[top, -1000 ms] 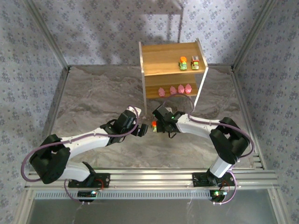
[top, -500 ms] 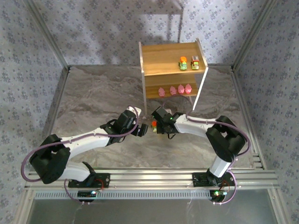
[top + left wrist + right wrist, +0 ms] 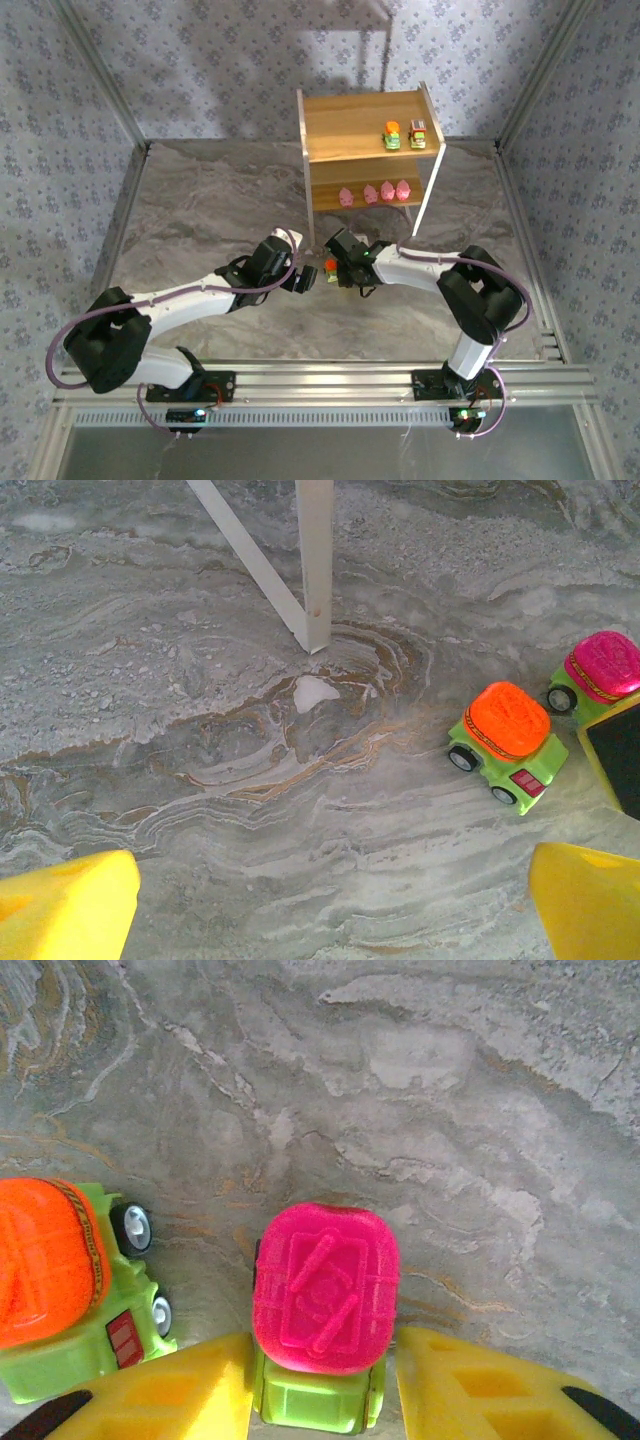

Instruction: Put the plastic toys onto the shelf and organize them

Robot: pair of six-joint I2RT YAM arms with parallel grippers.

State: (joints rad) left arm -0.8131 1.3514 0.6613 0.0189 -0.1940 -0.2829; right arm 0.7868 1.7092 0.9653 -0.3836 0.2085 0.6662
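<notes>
One magenta-topped car (image 3: 325, 1290) sits between the right end effector's (image 3: 325, 1360) fingers (image 3: 170, 1395).

Overhead camera looks down from behind — both wrist cameras, close above the table (image 3: 200, 780), share the orange car (image 3: 505, 735).

The bench (image 3: 200, 780) looks like grey stone with brown veins, matt and slightly rough. The shelf (image 3: 350, 125) has boards of light wood and smooth white side frames. The magenta-topped car (image 3: 325, 1285) and the orange-topped car (image 3: 50, 1260) are glossy plastic, with raised relief on the tops. The fingers (image 3: 170, 1395) of the right tool (image 3: 322, 1400) are matt yellow plastic.
</notes>
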